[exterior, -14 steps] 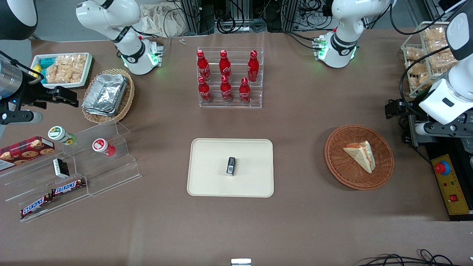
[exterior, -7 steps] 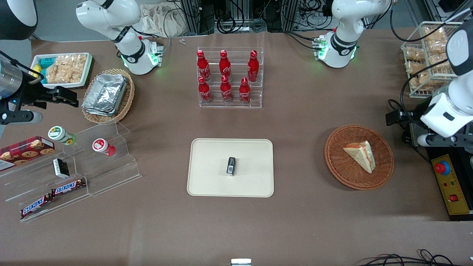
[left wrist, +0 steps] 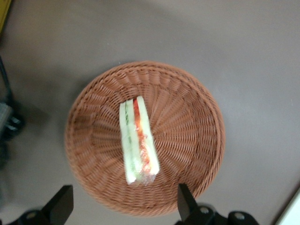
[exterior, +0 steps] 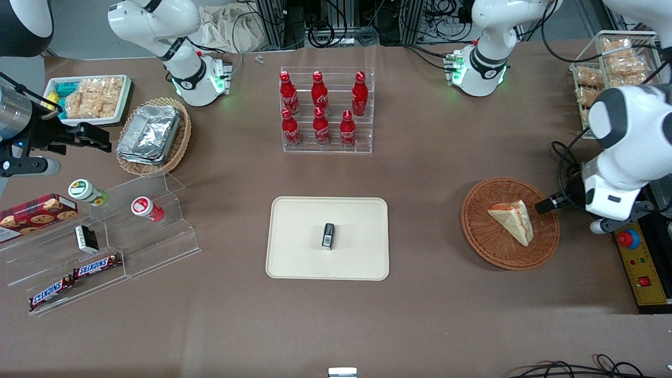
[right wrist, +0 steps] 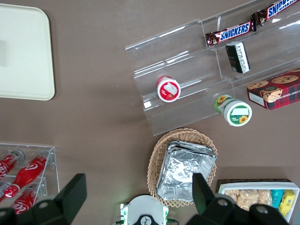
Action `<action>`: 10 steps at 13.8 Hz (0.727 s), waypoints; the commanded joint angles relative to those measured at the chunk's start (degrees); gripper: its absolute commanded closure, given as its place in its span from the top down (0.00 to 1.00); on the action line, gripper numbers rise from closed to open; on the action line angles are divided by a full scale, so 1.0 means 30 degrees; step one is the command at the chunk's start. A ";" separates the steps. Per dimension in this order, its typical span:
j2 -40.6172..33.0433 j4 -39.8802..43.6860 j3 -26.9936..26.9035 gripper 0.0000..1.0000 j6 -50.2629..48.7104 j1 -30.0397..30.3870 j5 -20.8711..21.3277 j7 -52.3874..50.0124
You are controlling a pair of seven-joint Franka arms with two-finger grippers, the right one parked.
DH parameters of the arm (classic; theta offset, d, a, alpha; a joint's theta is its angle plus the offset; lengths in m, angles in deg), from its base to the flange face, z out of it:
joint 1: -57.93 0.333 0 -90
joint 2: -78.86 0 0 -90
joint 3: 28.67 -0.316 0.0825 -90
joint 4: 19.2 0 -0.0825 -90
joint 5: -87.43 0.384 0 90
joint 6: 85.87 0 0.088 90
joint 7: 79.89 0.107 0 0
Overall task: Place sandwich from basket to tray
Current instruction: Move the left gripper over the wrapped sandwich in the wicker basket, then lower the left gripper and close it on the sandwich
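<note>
The two dark fingers (left wrist: pixel 60 206) of the gripper (left wrist: pixel 123 206) stand spread wide apart with nothing between them, hanging above the basket (left wrist: pixel 197 117); the wrist view looks straight down into it. In the front view the gripper (exterior: pixel 546 205) shows as a dark tip at the basket's (exterior: pixel 485 241) rim on the working arm's side, clear of the food.

The sandwich (left wrist: pixel 138 140) lies in the middle of the reddish-brown wicker, on its side, with its red and green filling layers turned up toward the wrist camera. From the front the sandwich (exterior: pixel 513 221) is a pale wedge with an orange-red edge.

The tray (exterior: pixel 294 257) sits mid-table, well apart from the basket toward the parked arm's end, and bears one small dark packet (exterior: pixel 328 235) (its label is too small to read).

Farther from the front camera than the tray, a clear rack holds six red bottles (exterior: pixel 318 109) with white script I cannot make out for certain. Toward the parked arm's end, a clear stepped stand (exterior: pixel 157 247) carries two bars reading SNICKERS (right wrist: pixel 228 33), a red-topped cup (exterior: pixel 146 208), a green-topped cup with a sunflower (right wrist: pixel 234 111) and a red box printed with cookies (exterior: pixel 37 211). Nearby are a tan basket of foil containers (exterior: pixel 152 134) and a white tray of bagged snacks (exterior: pixel 92 98).
</note>
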 commanded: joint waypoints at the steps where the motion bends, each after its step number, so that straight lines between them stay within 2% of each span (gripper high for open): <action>1: 0.0100 -0.1625 0.0029 1.00 0.2022 -0.0048 0.0346 -0.2205; 3: 0.0655 -0.2330 0.0029 1.00 0.3311 0.0040 0.0345 -0.2528; 10: 0.2151 -0.2245 0.0000 1.00 0.4809 0.0041 0.0316 -0.4721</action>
